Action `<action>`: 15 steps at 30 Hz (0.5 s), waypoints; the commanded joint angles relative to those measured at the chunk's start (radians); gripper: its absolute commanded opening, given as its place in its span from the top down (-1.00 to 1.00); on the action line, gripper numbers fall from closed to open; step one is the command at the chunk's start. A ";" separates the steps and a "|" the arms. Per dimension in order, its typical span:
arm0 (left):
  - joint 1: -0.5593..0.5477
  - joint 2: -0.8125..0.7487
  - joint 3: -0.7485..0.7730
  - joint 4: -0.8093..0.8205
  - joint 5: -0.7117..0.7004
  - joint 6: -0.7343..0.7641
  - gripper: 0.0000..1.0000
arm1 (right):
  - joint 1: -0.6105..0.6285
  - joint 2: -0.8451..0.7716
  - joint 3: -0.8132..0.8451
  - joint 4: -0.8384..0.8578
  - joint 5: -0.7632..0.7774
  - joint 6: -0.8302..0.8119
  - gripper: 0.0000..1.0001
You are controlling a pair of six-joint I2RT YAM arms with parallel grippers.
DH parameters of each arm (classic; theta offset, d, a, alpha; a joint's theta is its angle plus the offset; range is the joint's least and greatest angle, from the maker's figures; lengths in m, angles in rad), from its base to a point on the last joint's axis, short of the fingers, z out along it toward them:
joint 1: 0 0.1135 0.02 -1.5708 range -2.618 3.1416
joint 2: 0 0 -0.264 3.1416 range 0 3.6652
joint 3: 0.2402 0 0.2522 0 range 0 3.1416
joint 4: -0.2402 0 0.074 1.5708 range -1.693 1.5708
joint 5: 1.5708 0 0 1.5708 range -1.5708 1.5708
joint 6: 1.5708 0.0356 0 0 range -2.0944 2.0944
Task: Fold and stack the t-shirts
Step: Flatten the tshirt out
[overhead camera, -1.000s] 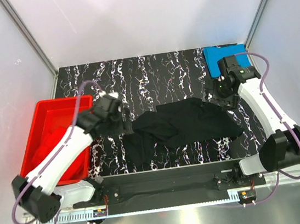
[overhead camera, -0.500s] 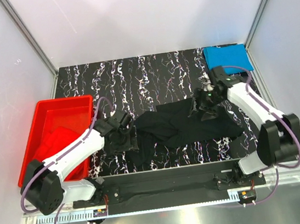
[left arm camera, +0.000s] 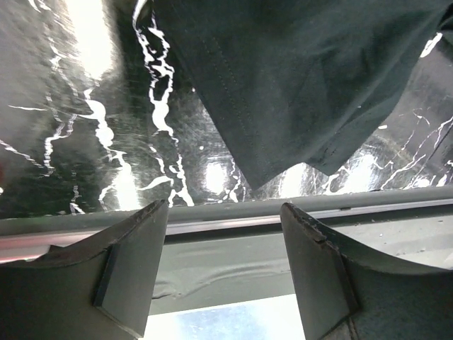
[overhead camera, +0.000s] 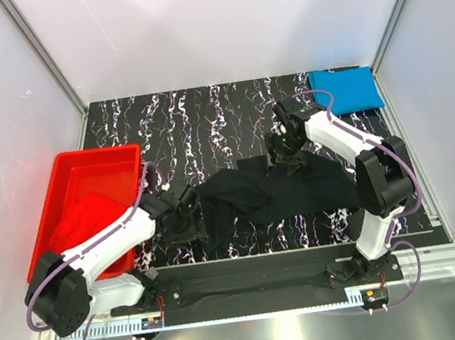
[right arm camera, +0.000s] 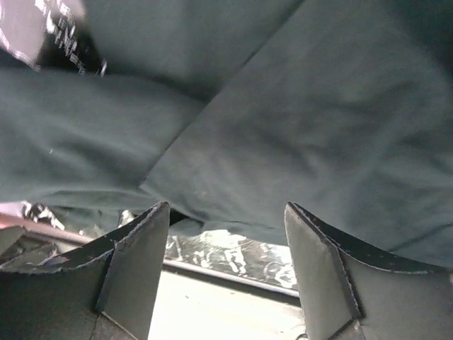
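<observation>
Top external view: the crumpled black fabric t-shirt (overhead camera: 272,191) lies mid-frame on the black marbled table (overhead camera: 203,114). The left gripper (overhead camera: 187,215) is at its lower-left edge and the right gripper (overhead camera: 285,150) at its upper edge, both with fingers spread and empty. The folded bright blue t-shirt (overhead camera: 345,89) lies upper right. The red t-shirt (overhead camera: 83,222) fills the red plastic tub (overhead camera: 95,154) at left.

Loose shirt (overhead camera: 297,186) on table (overhead camera: 203,114), centre-front. Tub (overhead camera: 60,171) left of loose shirt, at table's left edge; second shirt (overhead camera: 87,222) in tub. Folded shirt (overhead camera: 347,89) behind and right of loose shirt, in far right corner. Left gripper (overhead camera: 187,215) at loose shirt's left edge, right gripper (overhead camera: 281,154) at its far edge.
</observation>
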 commanded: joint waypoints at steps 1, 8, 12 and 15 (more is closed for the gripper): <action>-0.005 0.037 0.013 0.115 0.061 -0.045 -0.41 | -0.054 -0.015 0.065 -0.041 0.099 -0.055 -0.48; -0.007 0.065 0.087 0.026 0.003 -0.014 -0.37 | -0.120 0.112 0.160 -0.031 0.074 -0.044 -0.24; -0.005 0.028 0.084 -0.015 -0.014 -0.006 -0.37 | -0.120 0.188 0.214 -0.008 0.094 0.009 -0.08; -0.005 0.015 0.064 -0.023 -0.007 -0.009 -0.37 | -0.117 0.234 0.252 -0.014 0.148 0.066 -0.04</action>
